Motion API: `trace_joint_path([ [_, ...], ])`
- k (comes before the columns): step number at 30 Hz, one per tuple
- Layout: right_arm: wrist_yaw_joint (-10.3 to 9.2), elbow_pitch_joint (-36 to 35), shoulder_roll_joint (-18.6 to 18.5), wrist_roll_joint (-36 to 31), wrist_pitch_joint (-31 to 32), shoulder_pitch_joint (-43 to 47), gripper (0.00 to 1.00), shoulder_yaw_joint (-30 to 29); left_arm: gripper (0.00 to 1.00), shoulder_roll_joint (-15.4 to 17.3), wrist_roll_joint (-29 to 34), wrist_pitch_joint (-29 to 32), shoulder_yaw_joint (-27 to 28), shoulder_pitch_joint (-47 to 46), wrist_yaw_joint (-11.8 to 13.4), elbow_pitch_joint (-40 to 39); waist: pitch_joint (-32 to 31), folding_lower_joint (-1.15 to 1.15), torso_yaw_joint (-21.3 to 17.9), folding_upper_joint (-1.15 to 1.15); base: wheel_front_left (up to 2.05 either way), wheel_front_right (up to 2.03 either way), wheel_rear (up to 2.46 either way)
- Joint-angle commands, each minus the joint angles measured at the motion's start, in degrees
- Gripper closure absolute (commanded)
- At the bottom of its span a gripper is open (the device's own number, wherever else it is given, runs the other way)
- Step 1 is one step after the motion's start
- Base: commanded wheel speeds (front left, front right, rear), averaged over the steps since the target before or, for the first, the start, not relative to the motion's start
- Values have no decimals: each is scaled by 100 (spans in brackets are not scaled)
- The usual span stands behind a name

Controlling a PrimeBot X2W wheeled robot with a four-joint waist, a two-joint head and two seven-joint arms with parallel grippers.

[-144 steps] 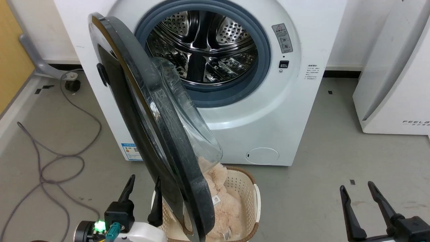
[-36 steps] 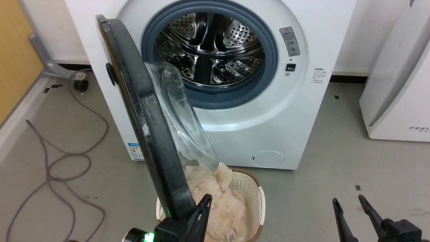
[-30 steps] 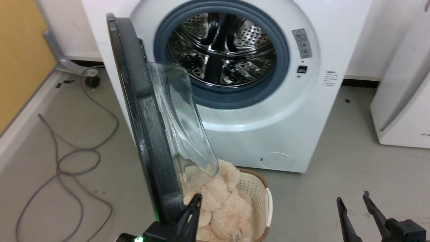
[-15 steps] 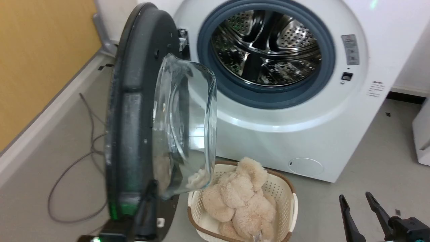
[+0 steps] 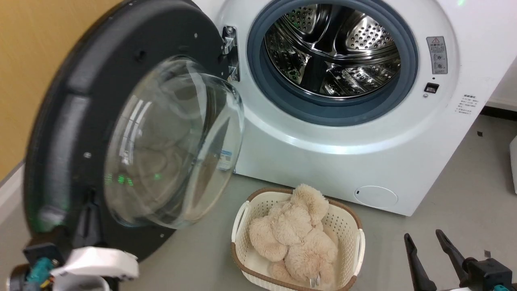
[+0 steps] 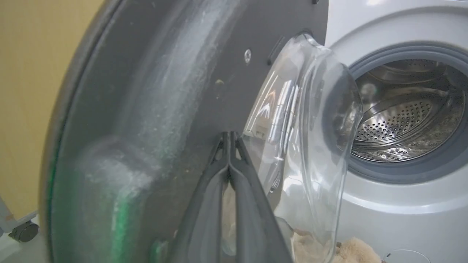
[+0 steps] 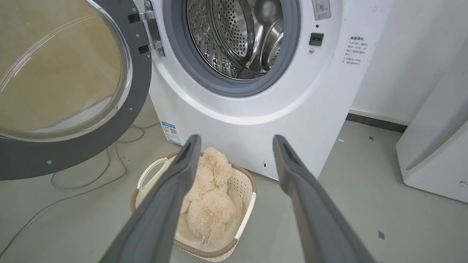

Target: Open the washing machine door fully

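The washing machine door (image 5: 72,101) stands swung wide to the left on its hinge, and its dark inner face and clear glass bowl (image 5: 173,141) face me. My left gripper (image 5: 88,210) is shut, and its joined fingertips (image 6: 228,136) rest against the door's (image 6: 164,73) inner face beside the bowl, holding nothing. The white washing machine (image 5: 323,145) shows its grey gasket and steel drum (image 5: 335,48) uncovered. My right gripper (image 5: 428,250) hangs open at the lower right, away from the machine (image 7: 234,120) and from the door (image 7: 73,157).
A cream basket (image 5: 357,242) holding a beige plush toy (image 5: 295,234) sits on the grey floor in front of the machine. A yellow wall (image 5: 24,60) lies just behind the door. A grey cable (image 7: 91,179) lies under the door; a white appliance (image 7: 438,153) stands right.
The door has swung from edge-on to wide open toward the left, with my shut left gripper following against its inner face. The head view has shifted left. The right gripper stays open.
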Motion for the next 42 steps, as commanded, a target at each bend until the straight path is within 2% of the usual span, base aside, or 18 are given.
trace_joint_path([
  [1, 3, -33, 18, -10, 16, -93, 0, -18, 100, 74, -81, -61, 115, -195, -41, 187, 23, 0, -21, 0, 0, 0, 0],
  [10, 3, -55, 18, -34, 79, -111, 0, -25, 100, 429, -462, -239, 725, -1024, -253, 1558, 82, 0, -138, 0, 0, 0, 0],
  [13, 3, -66, 18, -37, 92, -122, 0, -23, 100, 571, -539, -285, 885, -1311, -393, 2114, 95, 0, -178, 0, 0, 0, 0],
  [18, 3, -62, 18, -34, 112, -126, 0, -9, 100, 632, -501, -323, 1056, -1567, -543, 2660, 82, 0, -238, 0, 0, 0, 0],
  [24, 3, -11, 18, -6, 125, -106, 0, 17, 100, 421, -201, -327, 1278, -1262, -539, 2307, -12, 0, -307, 0, 0, 0, 0],
  [29, 3, 21, 18, 4, 120, -65, 0, 80, 100, 70, 48, -328, 1324, -507, -454, 1462, -128, 0, -361, 0, 0, 0, 0],
  [31, 3, 21, 18, -3, 120, -56, 0, 99, 51, -56, 92, -328, 1277, -165, -399, 1148, -167, 0, -376, 0, 0, 0, 0],
  [32, 3, 18, 18, -10, 114, -55, 0, 104, 20, -121, 119, -309, 1239, -2, -361, 984, -190, 0, -383, 0, 0, 0, 0],
  [33, 3, 16, 18, -12, 112, -49, 0, 103, 0, -187, 159, -276, 1195, 149, -304, 805, -211, 0, -382, 0, 0, 0, 0],
  [38, 3, 21, 18, -8, 91, -16, 0, 60, 0, -427, 446, 7, 878, 737, -47, 58, -309, 0, -389, 0, 0, 0, 0],
  [42, 3, 29, 18, -22, 84, -26, 0, 63, 0, -526, 525, 191, 568, 977, -118, -254, -358, 0, -476, 0, 0, 0, 0],
])
